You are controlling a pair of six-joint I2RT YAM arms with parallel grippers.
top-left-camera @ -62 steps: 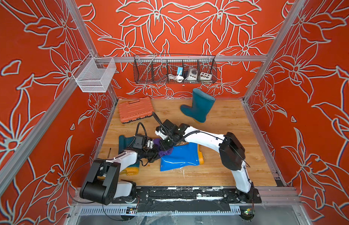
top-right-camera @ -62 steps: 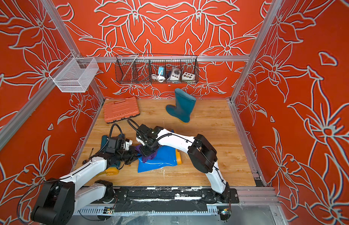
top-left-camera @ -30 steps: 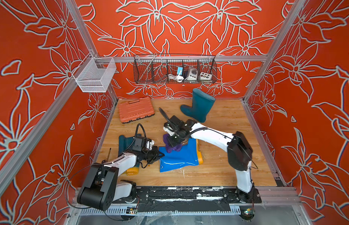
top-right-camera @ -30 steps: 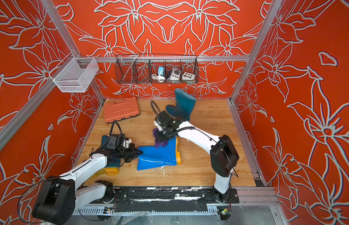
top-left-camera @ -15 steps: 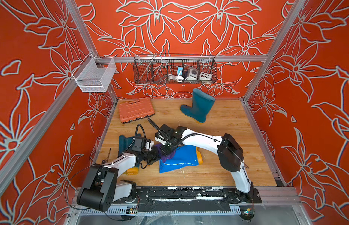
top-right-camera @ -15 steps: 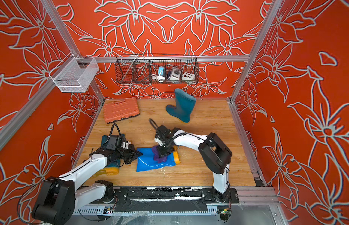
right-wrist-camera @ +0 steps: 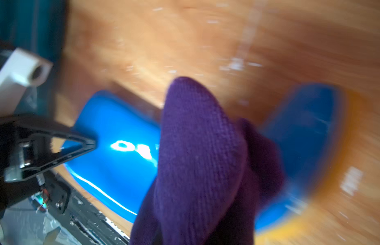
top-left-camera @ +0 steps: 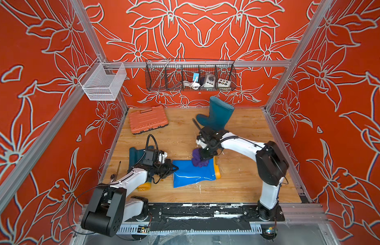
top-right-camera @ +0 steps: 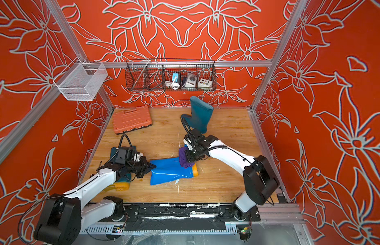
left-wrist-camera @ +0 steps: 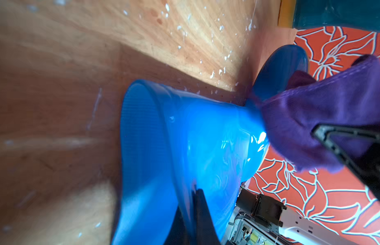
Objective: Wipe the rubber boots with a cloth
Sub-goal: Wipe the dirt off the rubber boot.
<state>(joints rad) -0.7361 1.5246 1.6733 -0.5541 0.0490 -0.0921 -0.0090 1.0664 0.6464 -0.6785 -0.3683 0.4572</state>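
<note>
- A glossy dark teal rubber boot (top-left-camera: 134, 154) lies on its side at the near left of the wooden table (top-left-camera: 244, 182). It is partly under the left arm, with its yellow-orange sole toward the near edge, and nothing is wiping it.
- A flat orange plastic tool case (top-left-camera: 147, 119) rests at the far left, well apart from the work.
- The left gripper (top-left-camera: 174, 168) has its jaws closed at the open top of the slim bright blue rubber boot (top-left-camera: 192, 174). In the left wrist view one finger (left-wrist-camera: 203, 214) lies against the cuff wall, so it seems to pinch the rim and pin the boot.
- That blue boot lies flat near the middle, cuff to the left and yellow-orange sole to the right.
- Its skin looks glossy and slick and its shaft thin and floppy. It is probably light enough to skate on the wood, so the cuff rim is the sensible place to anchor it.
- The purple terry cloth (top-left-camera: 198, 158) sits bunched on the boot's ankle, touching it. It is soft and limp, so a gathered wad gripped high should make a firm pad.
- The right gripper (top-left-camera: 204, 156) is clamped on that wad and holds it against the ankle.
- A second dark teal rubber boot (top-left-camera: 218, 115) stands upright at the far middle-right, apart from both arms.
</note>
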